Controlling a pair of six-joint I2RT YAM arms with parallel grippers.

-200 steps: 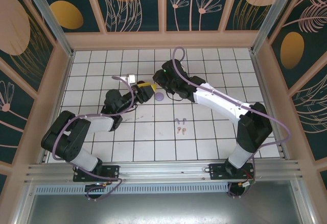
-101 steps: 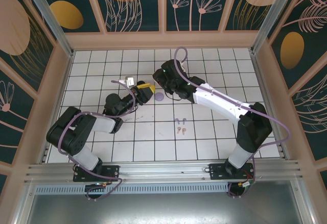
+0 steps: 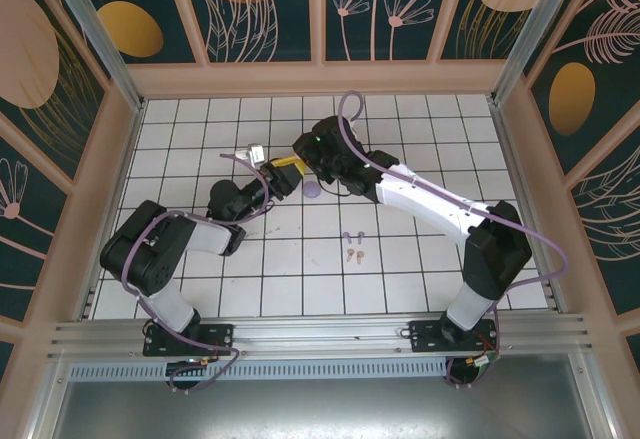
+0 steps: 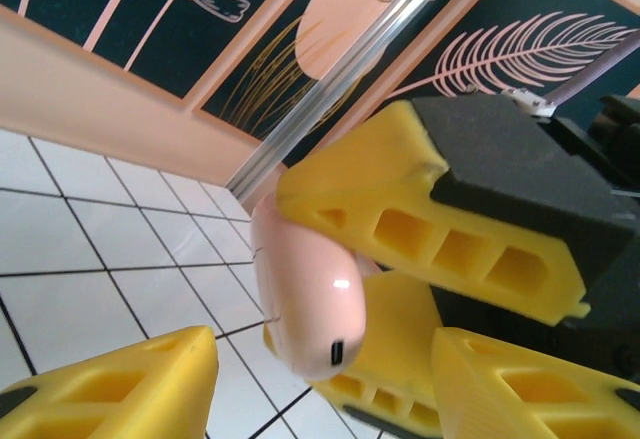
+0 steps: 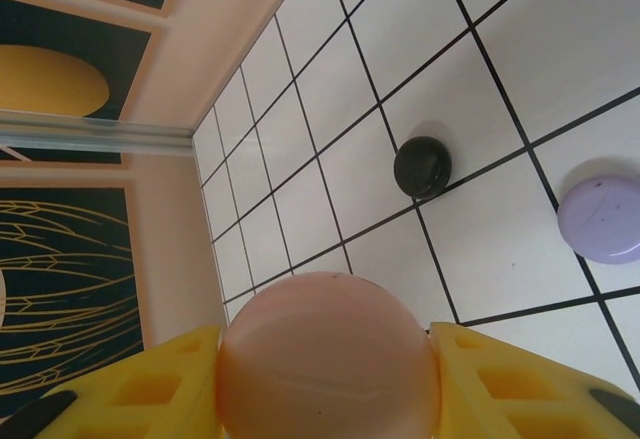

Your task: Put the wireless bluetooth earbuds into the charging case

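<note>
My right gripper (image 5: pixel 326 391) is shut on a closed pale pink charging case (image 5: pixel 328 334) and holds it above the tiles. In the left wrist view the pink case (image 4: pixel 305 294) hangs between the right gripper's two yellow fingers. My left gripper (image 4: pixel 325 399) stands open just below it, one fingertip (image 4: pixel 120 389) on each side, with a gap to the case. In the top view the two grippers meet at the table's middle: left gripper (image 3: pixel 281 181), right gripper (image 3: pixel 306 147). A lavender earbud pair (image 3: pixel 350 236) and a pale pink earbud pair (image 3: pixel 353 255) lie on the tiles nearer the bases.
A closed lavender case (image 3: pixel 312 189) lies on the tiles just on the bases' side of the grippers, and shows again as the lavender case (image 5: pixel 600 221) in the right wrist view. A black case (image 5: pixel 422 166) sits on a tile line nearby. Wooden walls (image 3: pixel 320 79) ring the white tiled floor (image 3: pixel 420 259).
My left gripper has barely moved, but its fingers have narrowed around the pink case. The right gripper has shifted slightly left, still holding the case.
</note>
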